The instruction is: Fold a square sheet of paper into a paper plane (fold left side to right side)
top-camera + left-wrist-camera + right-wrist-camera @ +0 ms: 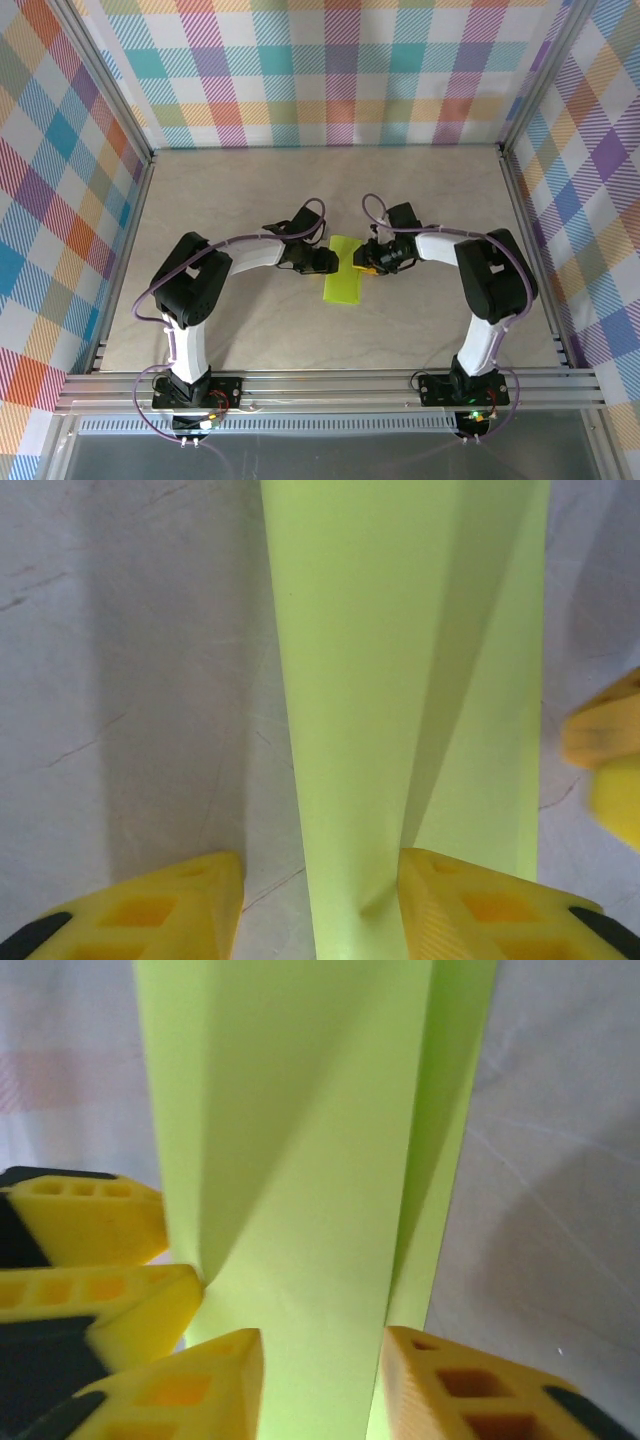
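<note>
**On the table: a sheet folded in half, just begun**

From the top camera, the paper lies on the table (250, 200), right between the two arms. It is a long, thin strip, not a wide square, so I think only the first fold, in half, is being made. Its long side runs from the far wall toward the arms, leaning a little. I cannot tell which end, if either, is the nose. The left gripper (328, 262) is at its left edge and the right gripper (364, 262) is at its right edge.

From the left wrist camera, the paper runs straight up the picture, with layers and a slanted crease. The left gripper's fingers (470, 910) stand partly apart. One is over bare table and the other sits at the paper's edge. Nothing is pinched.

From the right wrist camera, the paper also runs up the picture, with a slanted fold. The right gripper's fingers (180, 1395) are partly apart, and the paper passes between them. They look loose, not squeezing. I think what is left is pressing the crease flat and folding the nose and wings.
</note>
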### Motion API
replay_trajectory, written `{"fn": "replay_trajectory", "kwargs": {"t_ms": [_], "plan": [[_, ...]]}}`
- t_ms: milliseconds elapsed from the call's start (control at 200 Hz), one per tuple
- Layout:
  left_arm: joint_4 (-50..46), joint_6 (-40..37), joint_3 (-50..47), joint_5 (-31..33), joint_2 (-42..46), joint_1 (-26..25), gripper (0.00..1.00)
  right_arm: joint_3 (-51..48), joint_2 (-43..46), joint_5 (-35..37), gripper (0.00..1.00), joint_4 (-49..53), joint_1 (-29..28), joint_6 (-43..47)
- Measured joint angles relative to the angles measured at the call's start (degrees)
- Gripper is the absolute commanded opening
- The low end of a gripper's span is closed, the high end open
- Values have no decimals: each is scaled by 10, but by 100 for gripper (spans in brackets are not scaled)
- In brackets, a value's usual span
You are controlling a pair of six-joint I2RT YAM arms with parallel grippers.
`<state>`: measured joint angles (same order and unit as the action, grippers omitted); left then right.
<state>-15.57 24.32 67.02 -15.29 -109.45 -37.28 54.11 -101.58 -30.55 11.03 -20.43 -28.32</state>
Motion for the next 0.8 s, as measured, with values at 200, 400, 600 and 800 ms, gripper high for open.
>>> {"fn": "replay_trajectory", "kwargs": {"t_ms": [200, 400, 600, 800], "plan": [[-15, 0, 12, 9, -7, -2, 45, -21, 81, 24, 49, 15, 33, 9], [-51, 0, 40, 22, -21, -8, 45, -29, 101, 36, 50, 30, 43, 16], [-82, 0, 66, 45, -33, -18, 46, -30, 101, 36, 50, 35, 43, 18], [-108, -2, 87, 60, -44, -26, 48, -31, 101, 36, 50, 35, 43, 18]]}}
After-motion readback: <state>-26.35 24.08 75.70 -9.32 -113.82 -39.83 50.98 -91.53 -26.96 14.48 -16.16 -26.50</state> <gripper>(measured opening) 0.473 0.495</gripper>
